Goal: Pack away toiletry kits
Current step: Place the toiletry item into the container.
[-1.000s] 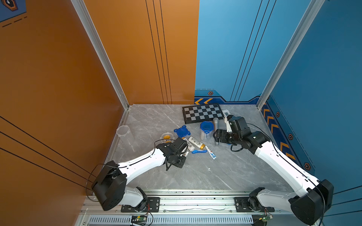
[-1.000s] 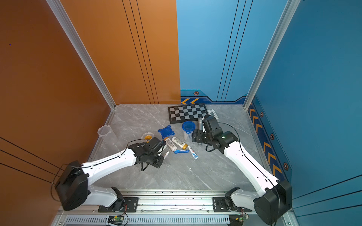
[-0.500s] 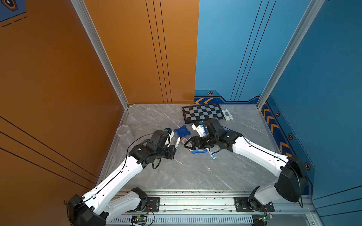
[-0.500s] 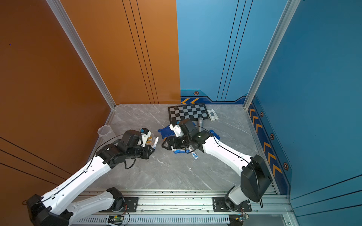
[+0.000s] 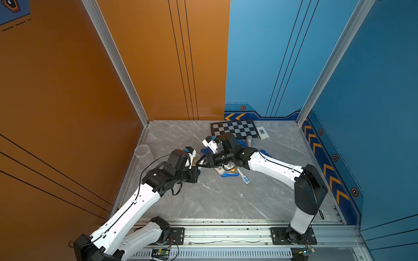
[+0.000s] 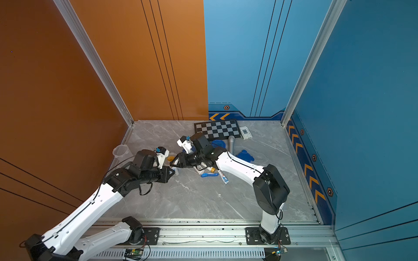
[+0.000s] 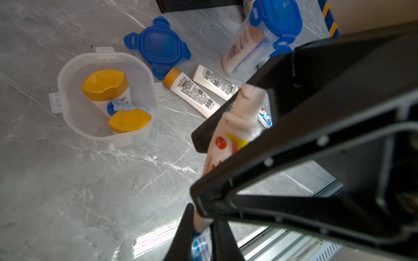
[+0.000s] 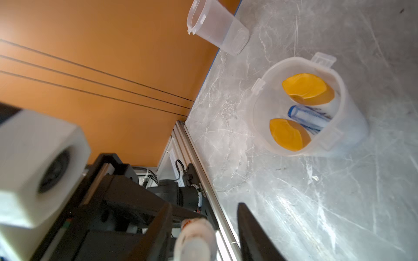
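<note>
Pinches the toothpaste tube (image 7: 226,140) at its blue-printed end with the left gripper (image 7: 202,222), fingers pressed tight onto it, leaving most of the length free, seemingly to offer that length for a second grasp. Holds it in the air between the two arms, clear of the table (image 7: 79,192) and near the open cup (image 7: 61,90), likely to avoid scraping a flat tube off the marble. Straddles the free length with the right gripper (image 8: 203,210): touches the tube on one side, shows a gap on the other, so not clamped yet, and reason enough for no release on the left. Reads as a handover, probably to get the tube end-on for dropping into a cup. Cannot tell which cup. Already upright in the open cup: two yellow-capped bottles (image 7: 104,84) and a blue-capped tube (image 8: 309,118), leaning on the wall, with the loose lid (image 7: 158,45) set just beside, handy for closing. Well apart, by the orange wall (image 8: 113,45), the empty cup (image 8: 217,27), a less likely home for this tube. Flat on the table, two loose bottles (image 7: 192,90), just beside the lidded cup (image 7: 242,45), apparently a finished kit.
</note>
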You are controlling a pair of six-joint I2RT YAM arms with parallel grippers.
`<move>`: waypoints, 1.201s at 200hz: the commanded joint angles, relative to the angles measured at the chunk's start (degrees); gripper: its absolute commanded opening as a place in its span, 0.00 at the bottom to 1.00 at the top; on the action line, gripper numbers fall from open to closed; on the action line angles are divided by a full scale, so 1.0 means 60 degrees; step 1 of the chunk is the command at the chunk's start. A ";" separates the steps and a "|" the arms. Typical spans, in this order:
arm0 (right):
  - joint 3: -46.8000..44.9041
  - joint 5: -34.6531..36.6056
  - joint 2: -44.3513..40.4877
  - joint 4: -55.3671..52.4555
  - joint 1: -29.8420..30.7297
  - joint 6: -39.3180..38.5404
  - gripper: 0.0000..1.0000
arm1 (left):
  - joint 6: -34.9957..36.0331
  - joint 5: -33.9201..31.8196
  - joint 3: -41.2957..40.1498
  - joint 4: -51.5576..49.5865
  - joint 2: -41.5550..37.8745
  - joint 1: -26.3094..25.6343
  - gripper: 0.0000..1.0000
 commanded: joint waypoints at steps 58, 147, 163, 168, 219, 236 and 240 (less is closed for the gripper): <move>0.1948 0.1597 0.0533 -0.2255 -0.0197 -0.1620 0.00 | -0.0404 -0.0300 -0.0329 -0.0182 0.0037 0.0898 0.35; 0.6965 0.5596 0.3353 -0.5267 0.0322 -0.4264 0.00 | -0.1897 -0.3287 -0.0379 -0.2335 -0.0477 0.2173 0.68; 0.7173 0.6017 0.3562 -0.5358 0.0479 -0.4490 0.00 | -0.2118 -0.3295 -0.0512 -0.2374 -0.0678 0.2314 0.68; 0.7184 0.6150 0.3595 -0.5359 0.0520 -0.4563 0.00 | -0.2174 -0.3287 -0.0545 -0.2376 -0.0725 0.2334 0.68; 0.7169 0.7003 0.4117 -0.5297 0.0820 -0.5378 0.00 | -0.2151 -0.3112 -0.0620 -0.2363 -0.0811 0.2614 0.68; 0.7126 0.7083 0.4149 -0.5269 0.0847 -0.5518 0.00 | -0.2087 -0.3068 -0.0597 -0.2359 -0.0807 0.2751 0.68; 0.7075 0.7076 0.4151 -0.5242 0.0855 -0.5565 0.00 | -0.2060 -0.3046 -0.0582 -0.2359 -0.0803 0.2799 0.68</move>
